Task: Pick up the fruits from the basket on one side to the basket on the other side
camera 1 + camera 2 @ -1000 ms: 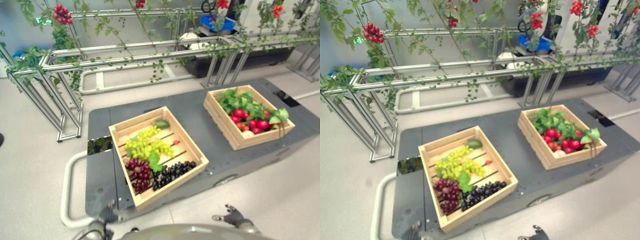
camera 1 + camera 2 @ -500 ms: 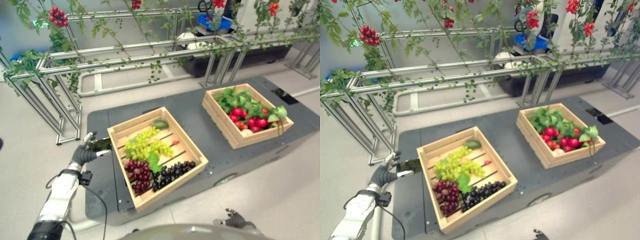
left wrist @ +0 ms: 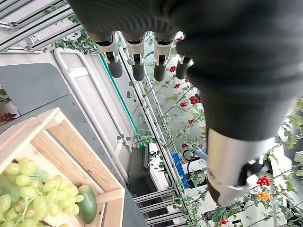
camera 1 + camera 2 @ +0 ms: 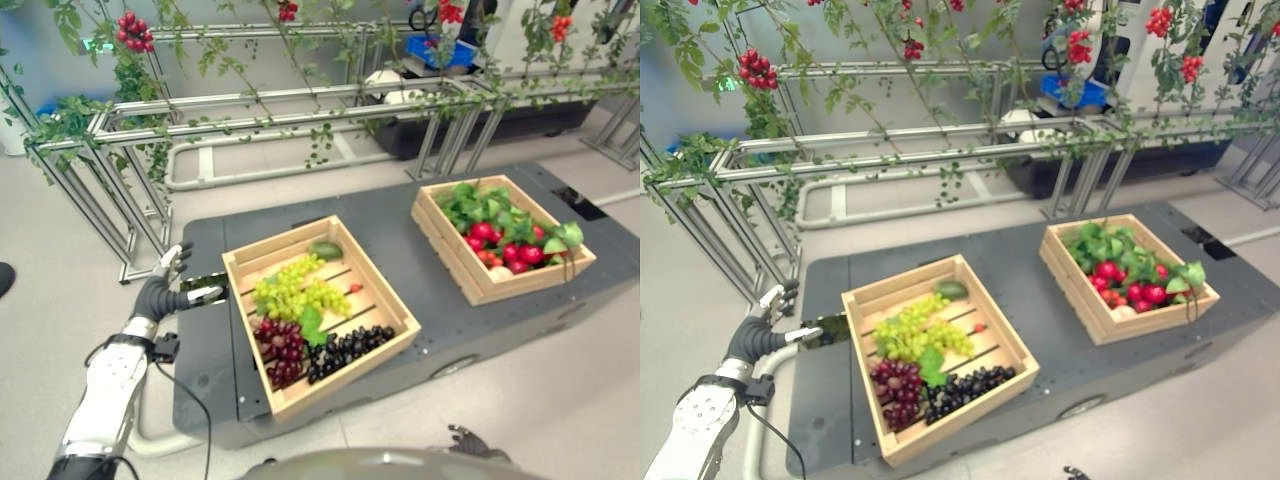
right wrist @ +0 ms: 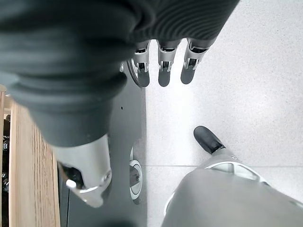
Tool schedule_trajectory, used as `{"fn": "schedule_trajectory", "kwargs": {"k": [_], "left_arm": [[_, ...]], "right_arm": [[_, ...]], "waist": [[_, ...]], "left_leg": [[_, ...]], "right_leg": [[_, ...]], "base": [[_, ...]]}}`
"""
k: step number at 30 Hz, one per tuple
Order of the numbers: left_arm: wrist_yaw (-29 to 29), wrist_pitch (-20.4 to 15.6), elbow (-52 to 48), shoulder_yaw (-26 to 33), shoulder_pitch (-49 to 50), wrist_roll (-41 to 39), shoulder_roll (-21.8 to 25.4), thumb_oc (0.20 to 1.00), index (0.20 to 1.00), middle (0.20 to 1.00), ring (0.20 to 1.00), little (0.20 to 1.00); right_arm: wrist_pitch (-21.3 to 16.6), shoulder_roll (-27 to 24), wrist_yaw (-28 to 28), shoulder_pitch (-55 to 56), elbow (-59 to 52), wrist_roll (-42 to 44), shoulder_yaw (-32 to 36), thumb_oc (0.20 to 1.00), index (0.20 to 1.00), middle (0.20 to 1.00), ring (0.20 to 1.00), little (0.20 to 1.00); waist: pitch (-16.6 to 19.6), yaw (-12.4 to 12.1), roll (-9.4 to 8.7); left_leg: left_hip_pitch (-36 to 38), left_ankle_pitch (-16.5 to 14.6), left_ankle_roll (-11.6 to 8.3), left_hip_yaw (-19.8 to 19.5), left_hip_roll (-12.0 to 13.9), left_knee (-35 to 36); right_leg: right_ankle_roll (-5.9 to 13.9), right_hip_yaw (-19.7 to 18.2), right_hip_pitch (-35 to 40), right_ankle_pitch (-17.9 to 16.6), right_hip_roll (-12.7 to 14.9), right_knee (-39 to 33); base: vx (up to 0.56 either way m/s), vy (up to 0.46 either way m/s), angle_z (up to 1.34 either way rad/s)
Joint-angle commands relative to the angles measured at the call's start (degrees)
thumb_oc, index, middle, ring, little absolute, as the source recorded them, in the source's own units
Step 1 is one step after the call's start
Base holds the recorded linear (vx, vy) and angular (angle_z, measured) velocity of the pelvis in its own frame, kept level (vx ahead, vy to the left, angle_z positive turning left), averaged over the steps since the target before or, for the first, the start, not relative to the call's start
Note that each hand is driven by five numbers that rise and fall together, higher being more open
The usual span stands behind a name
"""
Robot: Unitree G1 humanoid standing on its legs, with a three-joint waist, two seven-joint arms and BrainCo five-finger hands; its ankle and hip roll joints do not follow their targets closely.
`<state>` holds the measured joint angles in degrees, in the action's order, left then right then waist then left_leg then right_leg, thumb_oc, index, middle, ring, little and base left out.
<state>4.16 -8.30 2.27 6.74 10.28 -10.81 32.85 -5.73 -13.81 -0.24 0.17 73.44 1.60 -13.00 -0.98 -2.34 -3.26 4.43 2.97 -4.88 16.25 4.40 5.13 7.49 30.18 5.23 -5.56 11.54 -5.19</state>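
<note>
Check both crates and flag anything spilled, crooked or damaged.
Nothing is spilled or damaged. The near crate of grapes sits skewed on the table, while the far crate sits squarer.

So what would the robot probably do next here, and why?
Likely swing its left hand rightward over the near crate toward the green grapes. The hand hovers open and holds nothing, just beside that crate's left wall, and all the grapes lie inside. The other crate, already holding red fruits, sits further right.

Head eyes look down — sharing both crates (image 4: 316,310) — wrist cameras close.
</note>
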Motion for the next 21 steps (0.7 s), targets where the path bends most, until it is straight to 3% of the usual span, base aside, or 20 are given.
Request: {"fn": "schedule_trajectory", "kwargs": {"k": [1,11,21], "left_arm": [[-0.7,-2.0,1.9,-2.8,-10.0,0.2,2.6,1.000,1.000,1.000,1.000,1.000],[-5.5,1.5,21.2,-15.7,-35.2,2.6,4.2,1.000,1.000,1.000,1.000,1.000],[-9.7,3.6,39.0,-24.7,-49.3,8.8,5.8,1.000,1.000,1.000,1.000,1.000]], "right_arm": [[0.3,-0.2,0.3,-3.8,1.7,-1.8,-1.6,1.000,1.000,1.000,1.000,1.000],[1.1,-0.7,0.5,-3.3,-0.9,-0.9,-4.0,1.000,1.000,1.000,1.000,1.000],[0.2,-1.7,0.1,-4.9,-4.9,1.4,-5.7,1.000,1.000,1.000,1.000,1.000]], "waist": [[0.0,0.5,1.99],[-0.5,3.7,1.60],[-4.3,6.4,0.47]], "left_leg": [[0.7,-4.6,1.11,-2.1,-3.9,-0.2],[0.4,-4.9,1.24,-0.8,-3.8,-0.3],[-4.6,-5.3,1.91,1.8,-3.7,-3.2]], "right_leg": [[1.18,4.0,-0.2,1.5,-1.0,1.1],[1.29,2.7,-1.9,1.8,-1.6,2.0],[0.77,-0.2,-8.9,2.3,-2.4,4.3]], "base": [[0.03,0.005,0.01],[0.04,-0.004,-0.05],[-0.01,-0.013,-0.27]]}}
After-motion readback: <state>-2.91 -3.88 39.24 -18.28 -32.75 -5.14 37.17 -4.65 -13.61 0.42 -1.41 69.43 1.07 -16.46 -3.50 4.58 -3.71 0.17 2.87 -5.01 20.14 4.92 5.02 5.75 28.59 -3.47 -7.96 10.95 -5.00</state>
